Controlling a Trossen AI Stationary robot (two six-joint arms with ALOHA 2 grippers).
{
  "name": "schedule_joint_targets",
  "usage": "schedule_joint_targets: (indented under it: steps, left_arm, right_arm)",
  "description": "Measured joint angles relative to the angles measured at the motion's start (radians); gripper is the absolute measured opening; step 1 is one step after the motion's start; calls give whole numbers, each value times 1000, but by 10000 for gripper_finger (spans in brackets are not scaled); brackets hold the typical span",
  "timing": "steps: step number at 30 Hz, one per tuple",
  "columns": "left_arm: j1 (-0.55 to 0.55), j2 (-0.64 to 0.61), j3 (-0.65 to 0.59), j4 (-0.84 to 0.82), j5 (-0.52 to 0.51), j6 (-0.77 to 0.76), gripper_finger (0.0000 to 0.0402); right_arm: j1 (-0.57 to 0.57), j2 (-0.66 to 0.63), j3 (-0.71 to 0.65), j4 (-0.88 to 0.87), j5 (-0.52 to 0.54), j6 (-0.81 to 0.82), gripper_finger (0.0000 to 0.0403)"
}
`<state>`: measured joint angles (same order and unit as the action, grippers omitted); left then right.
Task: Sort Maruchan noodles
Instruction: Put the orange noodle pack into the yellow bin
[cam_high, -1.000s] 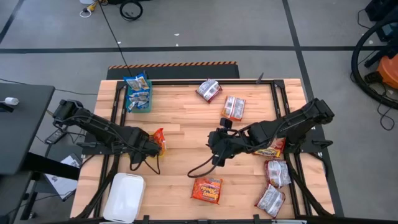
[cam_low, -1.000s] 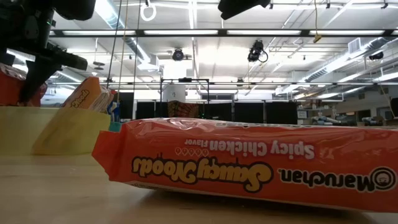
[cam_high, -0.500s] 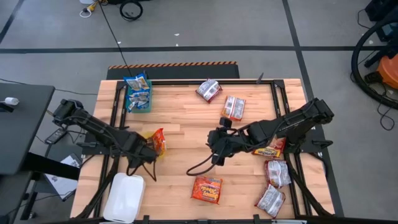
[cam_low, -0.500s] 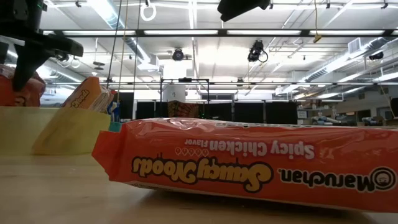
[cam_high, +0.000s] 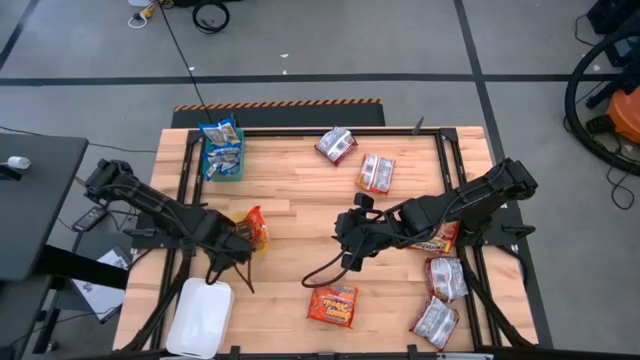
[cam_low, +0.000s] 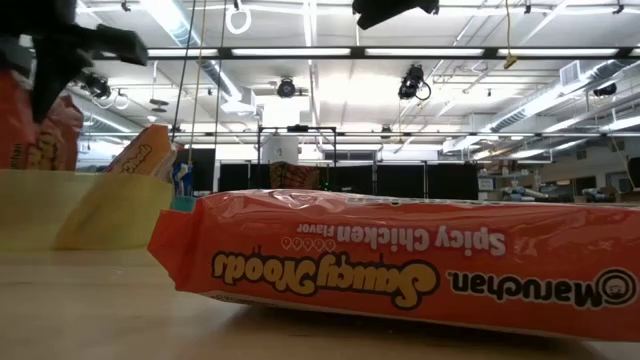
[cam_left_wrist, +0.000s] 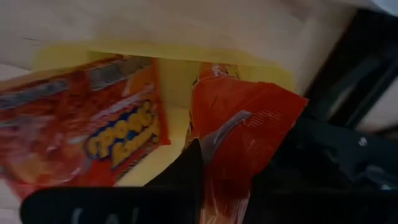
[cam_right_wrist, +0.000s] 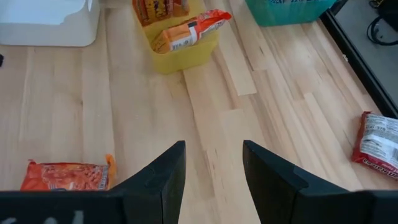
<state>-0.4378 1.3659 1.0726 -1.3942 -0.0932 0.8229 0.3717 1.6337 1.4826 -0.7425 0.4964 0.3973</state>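
A pale wooden plank table (cam_high: 300, 200) carries a teal plastic bin (cam_high: 222, 160) at eleven o'clock, a small yellow plastic bin (cam_right_wrist: 186, 50) at nine, and a white plastic bin (cam_high: 200, 317) at seven.

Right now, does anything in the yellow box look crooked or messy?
Yes. One orange noodle packet leans tilted across the rim of the yellow bin and pokes out past the edge instead of lying flat inside. Another orange packet stands up higher at my left gripper.

My overhead cam looks straight down on the whole light wooden slatted table (cam_high: 300, 200). The low one sits right behind an orange-red crinkly plastic noodle packet (cam_low: 400, 260), also visible overhead (cam_high: 332, 304).
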Motion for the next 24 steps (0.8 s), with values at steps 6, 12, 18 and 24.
schedule_joint_targets:
  steps: [6, 12, 18, 24]
  left_arm:
    - [82, 0, 1, 119, 20, 37, 67]
    - [144, 0, 0, 202, 17, 1, 87]
    - [179, 1, 0, 225, -16, 142, 116]
    - [205, 1, 0, 323, -37, 188, 150]
  right_arm:
    - [0, 0, 0, 9, 0, 1, 165]
    - [3, 0, -23, 38, -35, 0, 165]
    - [2, 1, -104, 138, -58, -15, 165]
    - [0, 1, -152, 190, -72, -22, 165]
